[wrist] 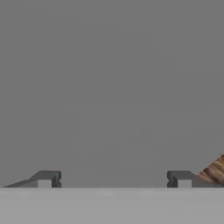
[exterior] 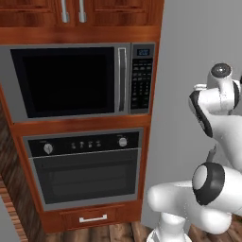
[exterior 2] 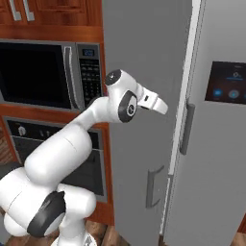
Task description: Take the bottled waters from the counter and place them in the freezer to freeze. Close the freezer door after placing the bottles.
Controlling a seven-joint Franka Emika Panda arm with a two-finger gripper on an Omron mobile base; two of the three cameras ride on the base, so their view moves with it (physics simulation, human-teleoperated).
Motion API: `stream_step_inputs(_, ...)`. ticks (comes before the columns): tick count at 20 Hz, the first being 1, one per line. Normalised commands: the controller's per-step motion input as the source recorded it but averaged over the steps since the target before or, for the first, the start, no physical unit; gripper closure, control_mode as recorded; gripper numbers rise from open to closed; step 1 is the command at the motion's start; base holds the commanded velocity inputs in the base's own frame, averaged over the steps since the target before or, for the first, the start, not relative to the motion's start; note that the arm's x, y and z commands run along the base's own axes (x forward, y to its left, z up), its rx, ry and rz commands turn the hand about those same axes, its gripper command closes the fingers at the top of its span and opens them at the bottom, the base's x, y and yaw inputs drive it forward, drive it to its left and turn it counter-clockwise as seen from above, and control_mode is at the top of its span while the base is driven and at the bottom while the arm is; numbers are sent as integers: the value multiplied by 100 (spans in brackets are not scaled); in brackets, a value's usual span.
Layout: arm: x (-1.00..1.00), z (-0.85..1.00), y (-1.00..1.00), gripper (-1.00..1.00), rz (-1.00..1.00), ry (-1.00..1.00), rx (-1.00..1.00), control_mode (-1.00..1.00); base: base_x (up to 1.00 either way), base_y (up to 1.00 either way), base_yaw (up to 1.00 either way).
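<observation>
**A:** How do the jaws stand?

**B:** In the hand view the gripper (wrist: pixel 113 178) has its two dark fingertips (wrist: pixel 46 178) set wide apart with nothing between them. Open and empty, I'd say.

**A:** And straight ahead of them?

**B:** Flat plain grey, right across. I take that for the outer face of the freezer door (exterior 2: pixel 139 120), close in front of the hand. A sliver of wood floor (wrist: pixel 214 170) shows past one fingertip.

**A:** Where does the door lie from the arm?

**B:** In the right base view the arm (exterior 2: pixel 96 120) reaches forward and to its right, the wrist up against that tall grey panel. The panel stands upright, long axis vertical, with its handle (exterior 2: pixel 154 185) lower down, well below the wrist. Its free edge sits near the seam with the other fridge door (exterior 2: pixel 216 144), the one carrying the dark screen (exterior 2: pixel 226 81).

**A:** Shut, then?

**B:** No; it still stands partly open. A white strip of the interior shows along its free edge.

**A:** So the coming move?

**B:** My guess is a push square on the face, toward the fridge body, to finish the closing. The face points at the hand, so the jaws needn't grip anything.

**A:** The bottles?

**B:** I can't place them from here. To the left stand the microwave (exterior: pixel 71 80) and the oven (exterior: pixel 85 170).
</observation>
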Motion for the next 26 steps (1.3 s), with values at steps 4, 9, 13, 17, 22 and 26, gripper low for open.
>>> stream_step_inputs(4, 48, 0, -35, -100, 22, -10, 11, -100, 0, 0, 0)
stream_step_inputs(9, 27, 0, -28, -100, 21, -21, 10, -100, 0, 0, 0)
stream_step_inputs(13, 21, 0, -15, -100, 17, -19, 5, -100, 0, 0, 0)
stream_step_inputs(17, 24, 0, -2, -100, 4, -4, 0, -100, 0, 0, 0)
stream_step_inputs(22, 27, 0, 0, -100, 0, -1, 0, -100, 0, 0, 0)
stream_step_inputs(26, 48, 0, 0, -100, 0, 0, 0, -100, 0, 0, 0)
